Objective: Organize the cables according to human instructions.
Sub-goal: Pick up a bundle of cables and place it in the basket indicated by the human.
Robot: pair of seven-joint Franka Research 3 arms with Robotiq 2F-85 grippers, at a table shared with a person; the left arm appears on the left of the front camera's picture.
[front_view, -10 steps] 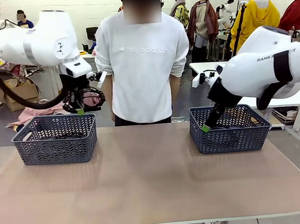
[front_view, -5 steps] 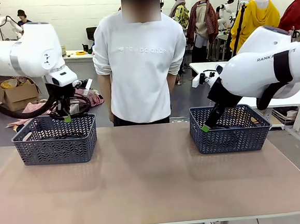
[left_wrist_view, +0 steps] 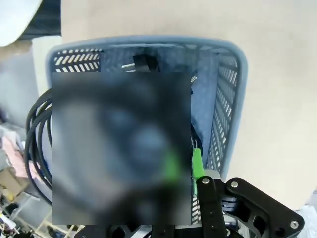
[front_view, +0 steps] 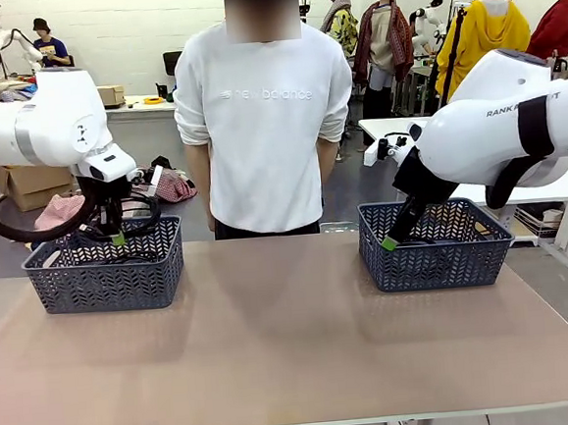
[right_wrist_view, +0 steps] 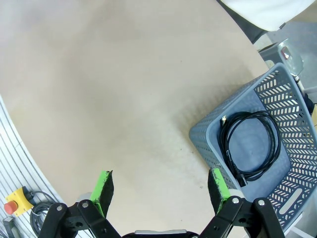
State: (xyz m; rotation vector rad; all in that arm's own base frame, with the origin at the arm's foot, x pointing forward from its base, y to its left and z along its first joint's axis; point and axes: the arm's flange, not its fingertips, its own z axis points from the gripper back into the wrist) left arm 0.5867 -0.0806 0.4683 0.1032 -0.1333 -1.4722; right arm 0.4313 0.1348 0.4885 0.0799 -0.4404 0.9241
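Coiled black cable [front_view: 127, 213]: hangs from the left gripper [front_view: 116, 238], fingers pinched on it, over the left grey basket [front_view: 105, 278] at centre left of the front view. Another cable [front_view: 120, 257] lies inside that basket. Left arm bends down from the upper left. Second coiled cable [right_wrist_view: 250, 144]: lies flat in the right grey basket [right_wrist_view: 292, 173]. Right gripper [right_wrist_view: 161, 191]: jaws wide apart, holding nothing, above bare tan table [right_wrist_view: 124, 99]. Person in white sweatshirt [front_view: 265, 125]: stands behind the table, between the baskets.
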